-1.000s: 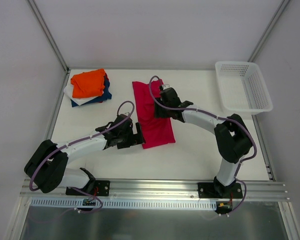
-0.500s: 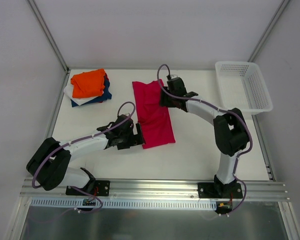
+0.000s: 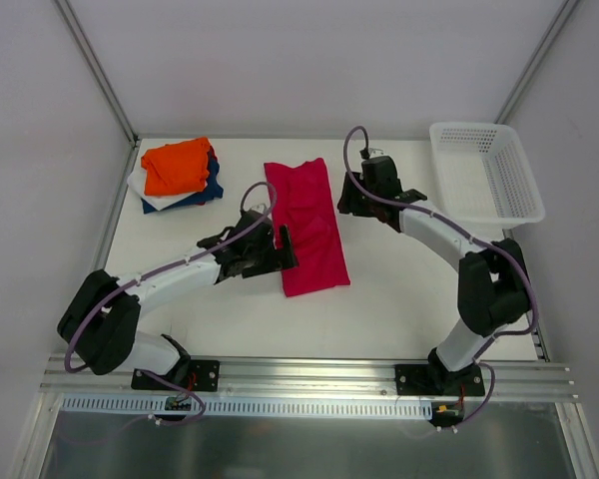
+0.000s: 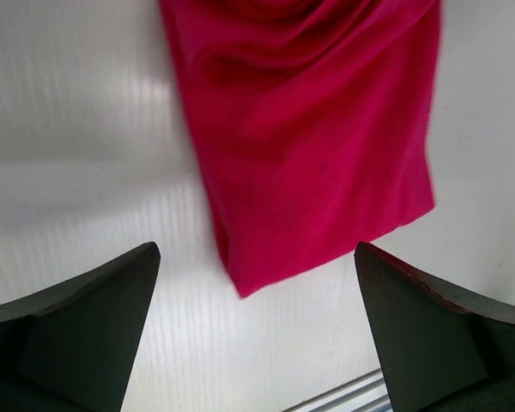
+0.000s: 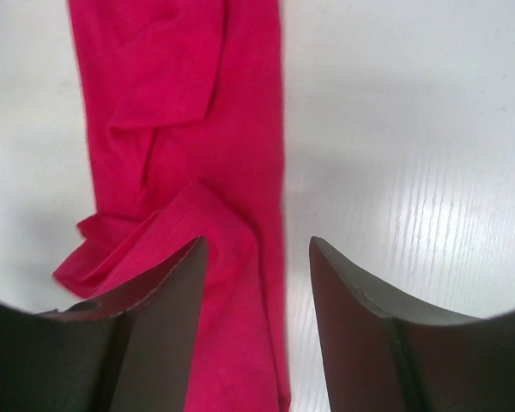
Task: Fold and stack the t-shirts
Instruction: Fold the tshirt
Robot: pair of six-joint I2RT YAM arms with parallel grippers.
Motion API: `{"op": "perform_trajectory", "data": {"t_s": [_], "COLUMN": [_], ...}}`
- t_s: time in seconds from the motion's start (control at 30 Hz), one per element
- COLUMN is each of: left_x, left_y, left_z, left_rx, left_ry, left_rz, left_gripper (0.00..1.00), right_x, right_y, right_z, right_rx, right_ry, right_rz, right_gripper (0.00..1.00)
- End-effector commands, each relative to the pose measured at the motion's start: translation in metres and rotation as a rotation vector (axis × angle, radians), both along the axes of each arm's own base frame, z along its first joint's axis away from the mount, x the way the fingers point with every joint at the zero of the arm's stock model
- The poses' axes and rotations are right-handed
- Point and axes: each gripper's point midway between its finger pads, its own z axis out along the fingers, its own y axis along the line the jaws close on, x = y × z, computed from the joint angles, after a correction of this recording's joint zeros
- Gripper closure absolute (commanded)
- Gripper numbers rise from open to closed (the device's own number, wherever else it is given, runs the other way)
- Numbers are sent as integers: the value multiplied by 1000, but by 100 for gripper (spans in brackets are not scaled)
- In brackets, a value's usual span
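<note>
From above, three folded t-shirts sit stacked at the 10 o'clock corner of the table (image 3: 399, 289): an orange shirt (image 3: 177, 167) on top, a white shirt under it and a navy shirt at the bottom. That part looks done. The red shirt (image 3: 307, 228) lies mid-table as a long narrow strip running from 12 towards 6 o'clock, well apart from the stack. Its sides seem to be folded in, so what is left, as I judge it, is the crosswise folding and the move onto the stack. The left gripper (image 3: 280, 249) is at the strip's 9 o'clock edge, low down. The right gripper (image 3: 351, 200) is just beside its 3 o'clock edge, higher up. The basket (image 3: 486, 172) stands at 2 o'clock.

In the left wrist view, the left gripper (image 4: 253, 343) is spread wide and holds nothing. The red shirt (image 4: 309, 146) fills the frame from 12 to 2 o'clock, and its near corner points down between the two fingers.

In the right wrist view, the right gripper (image 5: 257, 343) is partly open with a clear gap, and nothing is pinched in it. The red shirt (image 5: 180, 137) lies from 12 round to 8 o'clock, bunched and rumpled at 8 o'clock, with its long edge running down between the fingers.
</note>
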Motion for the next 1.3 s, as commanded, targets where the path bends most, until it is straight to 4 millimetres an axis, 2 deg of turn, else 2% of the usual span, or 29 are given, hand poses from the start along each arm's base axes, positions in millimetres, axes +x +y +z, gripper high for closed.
{"op": "perform_trajectory", "data": {"t_s": [0.0,0.03,0.1,0.13,0.17,0.27,0.43,0.7,0.97,1.0,1.17,1.27], "left_x": [34,42,48,51,57,66,58,62,93,102,130,153], "left_y": [-14,-23,-31,-34,-42,-55,-72,-79,-93,-95,-99,-92], "left_z": [30,36,38,30,36,28,19,5,-6,-7,2,10], "left_rx": [16,8,3,15,2,-10,-65,-62,-8,-4,-1,4], "left_ry": [-117,-128,-126,-111,-123,-105,-55,-40,-84,-94,-143,-176], "left_rz": [-14,-27,-46,-56,-66,-91,-126,-129,-164,-166,-174,-159], "left_gripper": [1,1,1,1,1,1,1,1,1,1,1,1], "right_x": [-17,-22,-28,-30,-35,-40,-44,-47,-56,-58,-64,-67], "right_y": [9,8,6,6,4,1,-5,-2,-4,-5,-7,-9], "right_z": [41,39,47,49,48,58,61,63,68,67,63,62], "right_rx": [69,65,74,77,77,83,62,79,94,91,86,84], "right_ry": [-80,-73,-91,-94,-93,-117,-124,-124,-139,-137,-133,-132], "right_rz": [34,37,40,41,41,42,37,51,55,56,60,60], "right_gripper": [46,46,46,46,46,46,45,45,45,45,45,45]}}
